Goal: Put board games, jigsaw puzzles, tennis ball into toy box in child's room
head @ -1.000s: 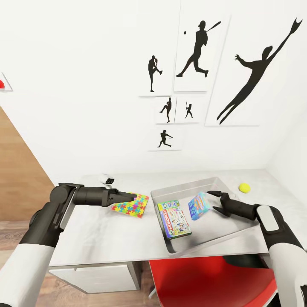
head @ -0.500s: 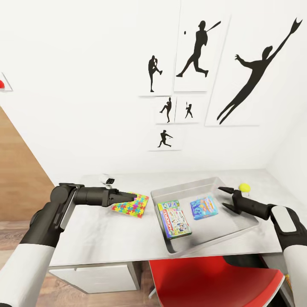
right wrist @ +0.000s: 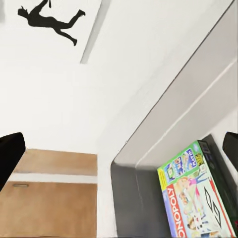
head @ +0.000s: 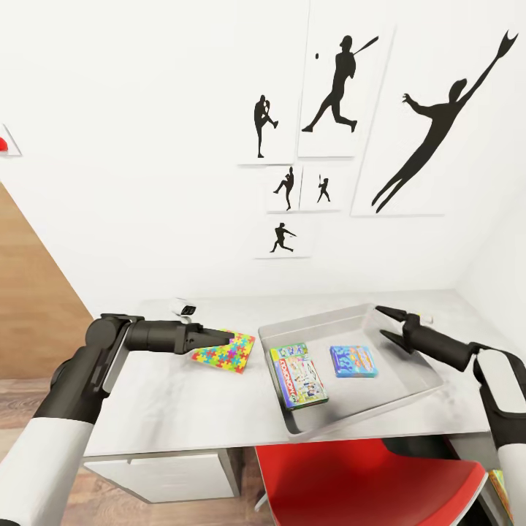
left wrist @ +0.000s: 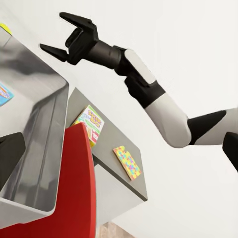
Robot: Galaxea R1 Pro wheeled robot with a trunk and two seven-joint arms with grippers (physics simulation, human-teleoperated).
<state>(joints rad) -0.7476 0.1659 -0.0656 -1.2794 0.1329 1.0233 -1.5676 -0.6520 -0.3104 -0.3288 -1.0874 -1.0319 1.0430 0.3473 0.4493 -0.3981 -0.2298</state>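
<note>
The right gripper (head: pixel 389 324) hangs over the far right corner of the toy box (head: pixel 321 322), jaws spread wide and empty, touching nothing; the tennis ball is hidden behind its wrist. The left gripper (head: pixel 228 338) sits just left of the toy box with its fingers open and empty above a jigsaw puzzle (head: pixel 223 351), not touching it; the gripper covers the puzzle's far-left corner. Inside the toy box lie a white and green board game (head: pixel 298 375) and, apart to its right, a small blue board game (head: pixel 353 361), with bare floor around them. The toy box's near corner overhangs the table (head: pixel 183 394) edge above a red chair (head: pixel 365 482).
</note>
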